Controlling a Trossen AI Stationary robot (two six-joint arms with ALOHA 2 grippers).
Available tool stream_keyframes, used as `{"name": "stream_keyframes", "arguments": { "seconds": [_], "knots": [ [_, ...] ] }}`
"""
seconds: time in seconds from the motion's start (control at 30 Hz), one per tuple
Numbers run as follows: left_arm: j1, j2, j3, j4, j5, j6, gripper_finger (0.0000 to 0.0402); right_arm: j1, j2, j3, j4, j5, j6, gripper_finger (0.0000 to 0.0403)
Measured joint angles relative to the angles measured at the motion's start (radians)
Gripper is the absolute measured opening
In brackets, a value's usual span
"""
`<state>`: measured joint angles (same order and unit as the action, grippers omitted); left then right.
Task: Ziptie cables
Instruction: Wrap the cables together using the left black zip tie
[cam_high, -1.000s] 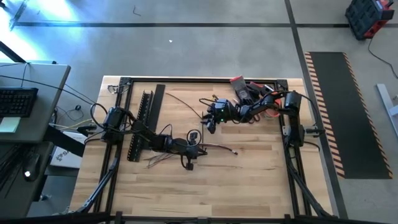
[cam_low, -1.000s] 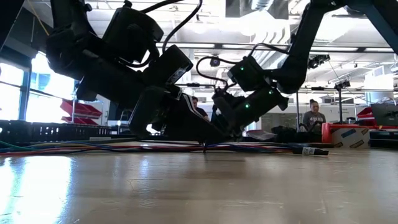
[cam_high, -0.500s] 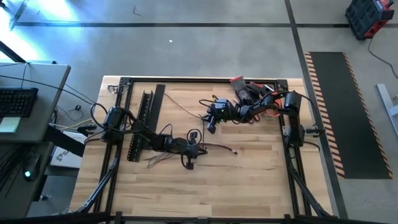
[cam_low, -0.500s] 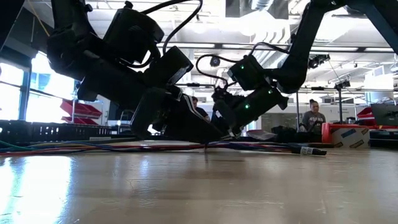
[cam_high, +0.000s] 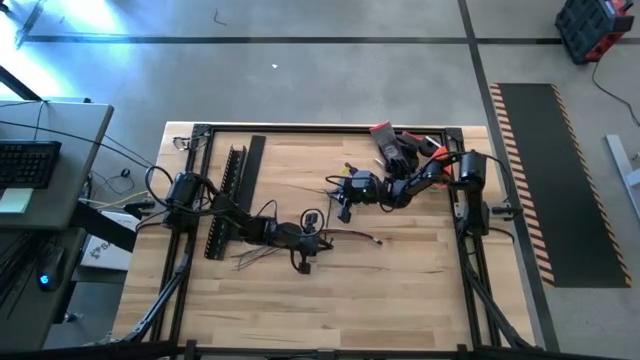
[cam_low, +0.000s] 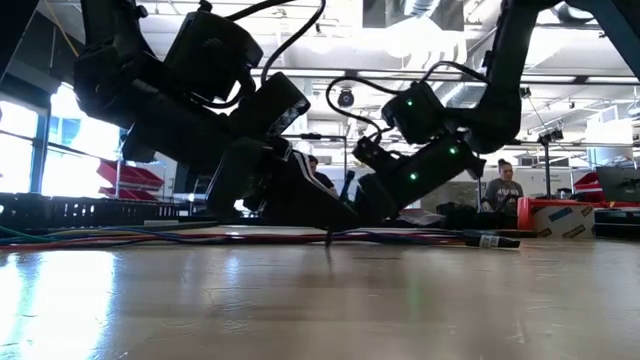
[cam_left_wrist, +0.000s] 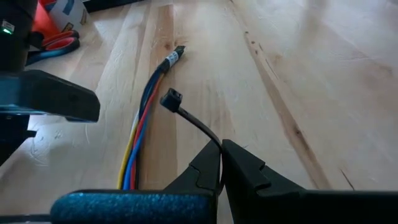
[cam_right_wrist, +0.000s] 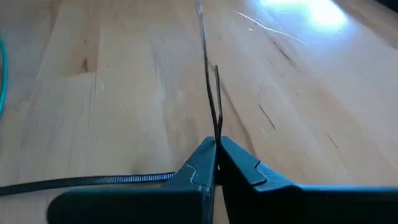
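A robotics lab or workshop in an open industrial hall. The wooden counter (cam_high: 400, 290) stands on a bare concrete floor (cam_high: 300, 80) marked with tape lines, beside a hazard-striped mat (cam_high: 545, 180). A desk with a keyboard (cam_high: 28, 162) sits to one side. The low view shows exposed ceiling ducts (cam_low: 420, 12), big windows (cam_low: 20, 140) and a person (cam_low: 504, 186) among benches behind.
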<state>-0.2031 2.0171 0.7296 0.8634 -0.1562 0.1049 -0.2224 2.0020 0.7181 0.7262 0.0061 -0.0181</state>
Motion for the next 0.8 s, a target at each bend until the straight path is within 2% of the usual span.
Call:
{"name": "stream_keyframes", "arguments": {
  "seconds": [0.2, 0.43, 0.53, 0.63, 0.8],
  "knots": [
    [0.000, 0.000, 0.000, 0.001, -0.002, -0.009, 0.0000, 0.000, -0.005, 0.002, -0.061, -0.005, 0.043, 0.0006],
    [0.000, 0.000, 0.000, 0.001, -0.002, -0.023, 0.0000, -0.002, -0.001, 0.000, -0.046, -0.009, 0.017, 0.0086],
    [0.000, 0.000, 0.000, 0.000, -0.002, -0.021, 0.0000, -0.002, -0.001, -0.001, -0.026, -0.005, -0.036, 0.0101],
    [0.000, 0.000, 0.000, 0.000, -0.002, -0.017, 0.0000, 0.000, 0.001, -0.002, -0.008, 0.013, -0.063, 0.0084],
    [0.001, 0.000, 0.000, -0.003, -0.006, -0.016, 0.0000, 0.005, 0.002, -0.002, 0.016, 0.019, -0.087, 0.0012]
  ]
}}
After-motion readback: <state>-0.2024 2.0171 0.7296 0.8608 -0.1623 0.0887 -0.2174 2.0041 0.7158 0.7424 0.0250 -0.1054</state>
